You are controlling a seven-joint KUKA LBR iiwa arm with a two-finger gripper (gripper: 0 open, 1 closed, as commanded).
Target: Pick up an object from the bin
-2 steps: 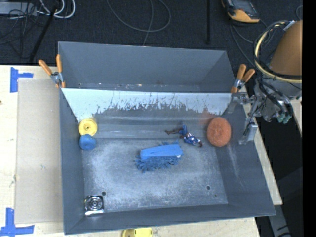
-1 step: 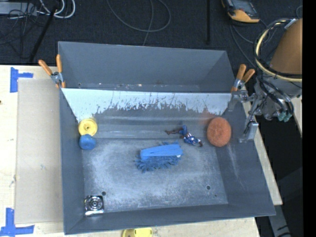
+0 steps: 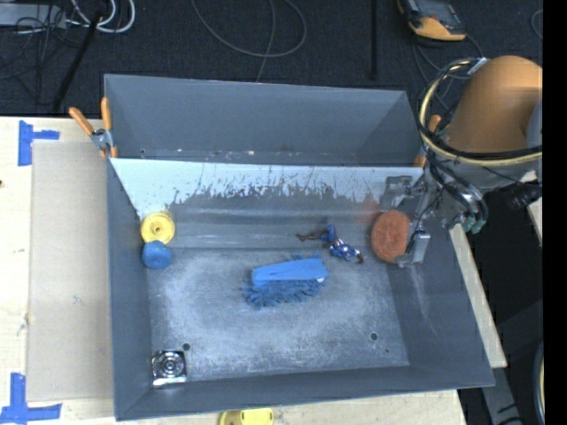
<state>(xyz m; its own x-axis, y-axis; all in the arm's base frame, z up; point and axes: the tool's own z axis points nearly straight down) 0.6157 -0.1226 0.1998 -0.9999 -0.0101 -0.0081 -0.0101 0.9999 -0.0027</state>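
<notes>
View: the camera view, looking down into the bin, with the arm entering from the right.
Gripper: the gripper (image 3: 410, 240) is low at the right side of the bin (image 3: 266, 131), close to the right wall; I cannot tell whether it is open or closed.
Nearest thing: a rust-orange round pad (image 3: 388, 235) lies at the right of the floor, touching the gripper's left side. Whether it is actually gripped cannot be made out.
How it should handle: it is probably light and soft, like a sponge or scrubber. It should give under pressure and is unlikely to slip or break.
Where to hold: across its middle, squeezing the two flat faces, looks safest.
Other things: a blue brush (image 3: 286, 280) lies mid-floor and a small blue trinket (image 3: 342, 250) just left of the pad. A yellow disc (image 3: 159, 227) sits touching a blue ball (image 3: 156, 255) at the far left. A silver round piece (image 3: 168, 364) is in the near left corner.
Surface: the floor is bare grey metal, scuffed and speckled pale, and the walls slope outward.
Room: the things are spread well apart, so there is plenty of space. The right wall is close behind the gripper and may crowd a lift.
</notes>
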